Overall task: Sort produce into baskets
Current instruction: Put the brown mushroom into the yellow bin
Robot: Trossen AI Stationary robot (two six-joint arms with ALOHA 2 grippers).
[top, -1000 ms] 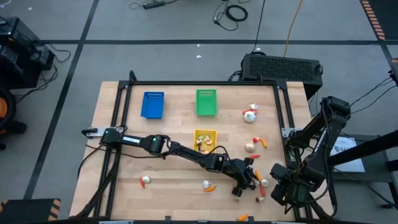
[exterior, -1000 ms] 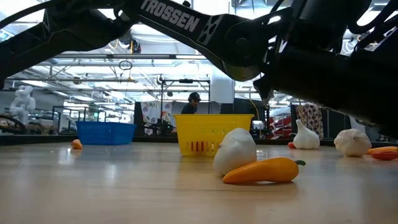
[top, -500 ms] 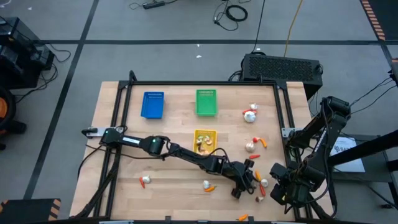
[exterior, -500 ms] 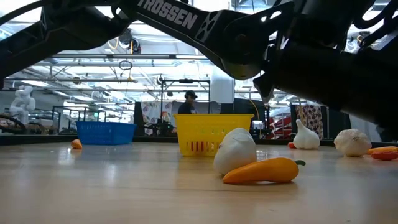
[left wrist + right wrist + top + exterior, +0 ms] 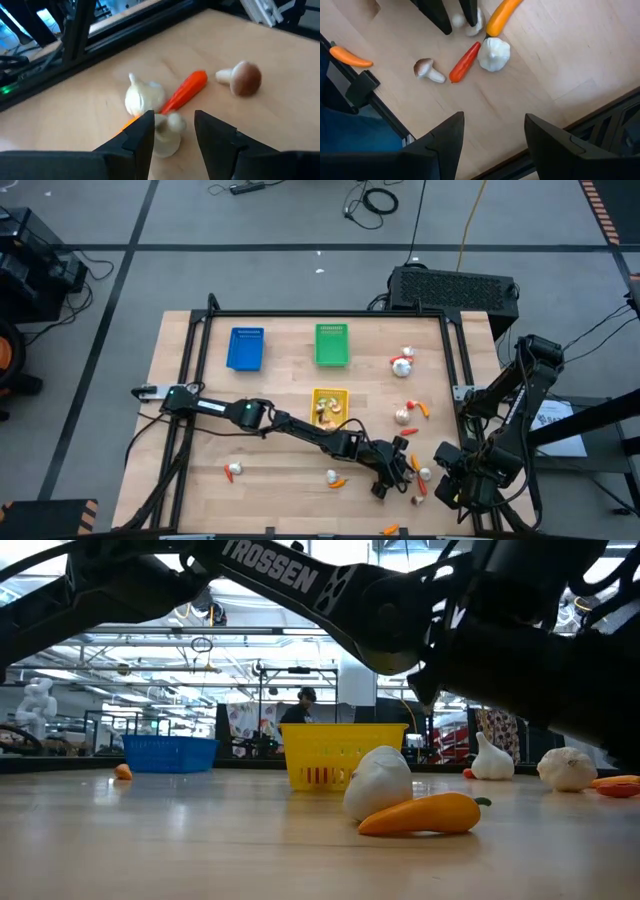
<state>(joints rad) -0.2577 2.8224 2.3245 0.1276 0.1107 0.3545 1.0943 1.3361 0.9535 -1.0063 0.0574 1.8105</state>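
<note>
High view showed the blue basket [image 5: 245,348] and green basket [image 5: 332,344] with nothing visible inside, while the yellow basket [image 5: 329,406] held a few pale pieces. Left pincer [image 5: 171,131] straddled a small white mushroom [image 5: 166,134] on the desk [image 5: 280,455], its grip uncertain, beside a garlic bulb [image 5: 142,96] and red pepper [image 5: 185,90]. Right pincer [image 5: 492,131] hung open nearby.

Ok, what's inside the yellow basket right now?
From above, the yellow basket holds a few pale, whitish pieces of produce; their exact kinds and number cannot be told. In the low view its front wall hides the contents. The left arm passes just beside it, not over it.
</note>
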